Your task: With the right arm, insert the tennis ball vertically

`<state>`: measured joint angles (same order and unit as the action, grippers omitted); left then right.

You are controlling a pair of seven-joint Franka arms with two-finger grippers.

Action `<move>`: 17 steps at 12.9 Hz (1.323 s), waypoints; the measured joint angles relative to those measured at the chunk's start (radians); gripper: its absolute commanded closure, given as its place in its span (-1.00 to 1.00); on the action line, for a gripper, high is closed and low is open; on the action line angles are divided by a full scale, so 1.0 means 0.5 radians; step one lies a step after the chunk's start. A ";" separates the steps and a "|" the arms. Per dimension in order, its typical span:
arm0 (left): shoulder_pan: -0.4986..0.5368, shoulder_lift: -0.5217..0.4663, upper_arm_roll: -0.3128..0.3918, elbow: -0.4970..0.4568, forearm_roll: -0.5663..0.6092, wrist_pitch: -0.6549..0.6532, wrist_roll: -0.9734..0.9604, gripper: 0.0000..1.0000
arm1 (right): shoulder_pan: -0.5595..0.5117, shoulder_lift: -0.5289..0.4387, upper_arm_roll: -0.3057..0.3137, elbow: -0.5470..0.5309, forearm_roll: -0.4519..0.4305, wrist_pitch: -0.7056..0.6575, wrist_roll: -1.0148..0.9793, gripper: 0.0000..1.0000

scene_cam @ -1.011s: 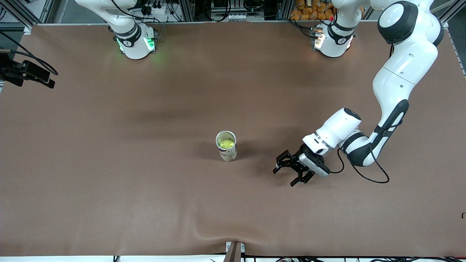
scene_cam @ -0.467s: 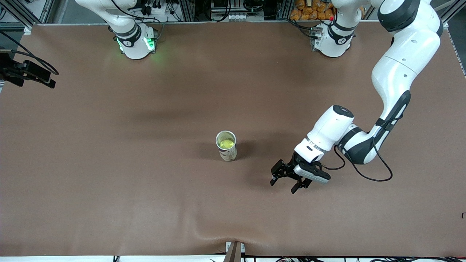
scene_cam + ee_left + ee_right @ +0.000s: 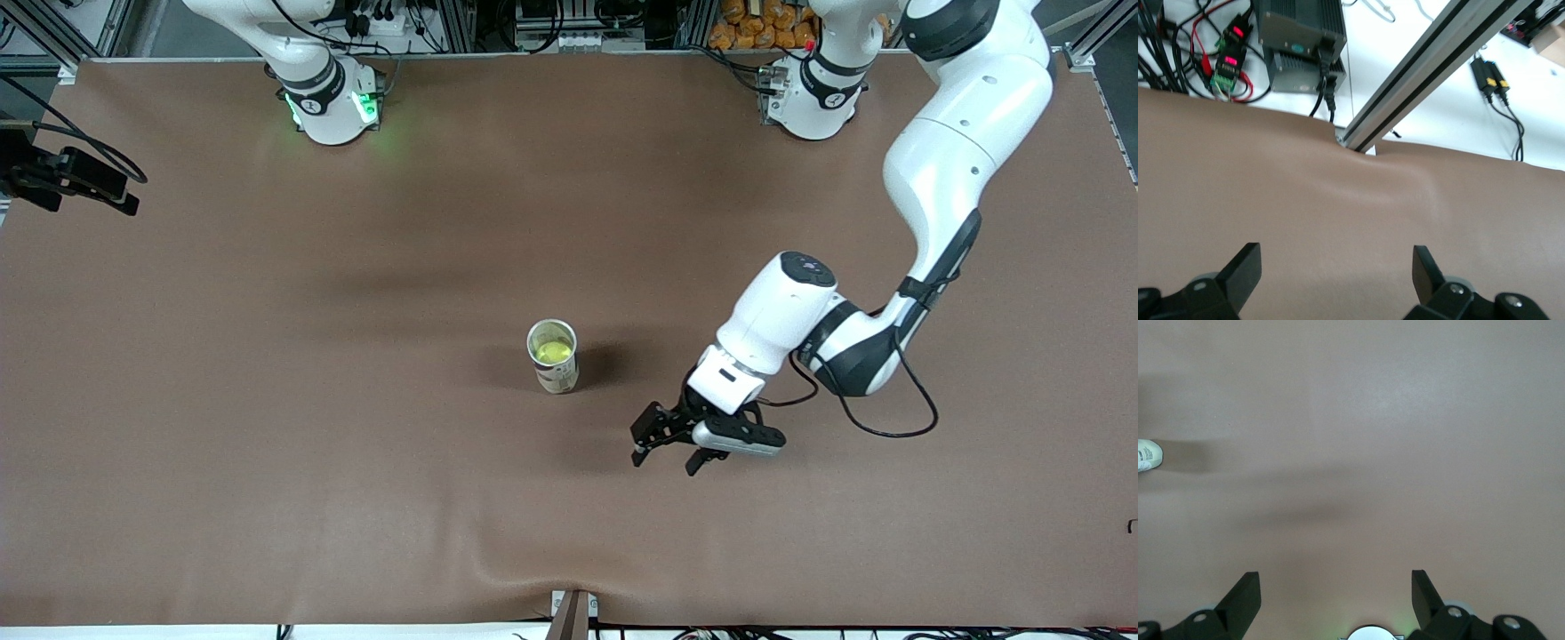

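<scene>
A yellow-green tennis ball (image 3: 553,352) lies inside an upright white cup (image 3: 557,375) in the middle of the brown table. The right arm's base (image 3: 329,98) stands at the table's back edge, and the arm rises out of the front view. My right gripper (image 3: 1336,587) is open and empty, high over bare table, with the cup (image 3: 1148,455) at the edge of its view. My left gripper (image 3: 662,449) is open and empty. It hovers well above the table beside the cup, toward the left arm's end. In its own view, the left gripper (image 3: 1336,260) faces the table's front edge.
My black right gripper hangs high over the right arm's end of the table. The cloth has a wrinkle (image 3: 533,569) by the front edge. An aluminium bar (image 3: 1438,67) and power boxes (image 3: 1301,33) lie past that edge.
My left arm has swung its open gripper over the table toward the cup's side and the front edge. The cup, the ball and the right arm's base have not moved.
</scene>
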<state>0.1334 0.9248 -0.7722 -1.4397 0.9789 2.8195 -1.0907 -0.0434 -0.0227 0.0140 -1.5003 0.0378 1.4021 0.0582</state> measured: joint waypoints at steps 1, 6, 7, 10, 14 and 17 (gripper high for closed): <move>-0.005 -0.008 -0.048 0.019 -0.030 -0.130 0.000 -1.00 | 0.000 0.000 0.000 0.000 0.000 0.000 0.000 -1.00; 0.139 -0.041 -0.327 0.054 -0.118 -0.568 0.000 -1.00 | 0.003 0.000 0.003 -0.002 0.000 0.000 0.000 -1.00; 0.192 -0.041 -0.421 0.057 -0.121 -0.703 0.000 -1.00 | 0.005 0.000 0.004 -0.003 0.000 0.000 0.000 -1.00; 0.369 -0.045 -0.752 0.070 -0.147 -1.051 0.000 -1.00 | 0.010 0.000 0.004 -0.005 0.000 0.000 0.000 -1.00; 0.676 -0.055 -1.223 0.071 -0.209 -1.641 0.046 -1.00 | 0.010 0.000 0.003 -0.005 0.000 -0.001 0.001 -1.00; 0.912 -0.061 -1.474 0.069 -0.276 -2.022 0.177 -1.00 | 0.010 0.000 0.003 -0.007 0.000 -0.002 0.001 -1.00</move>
<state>0.5896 0.8943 -1.5091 -1.4052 0.8409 1.8084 -1.0022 -0.0382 -0.0226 0.0154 -1.5037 0.0377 1.4011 0.0587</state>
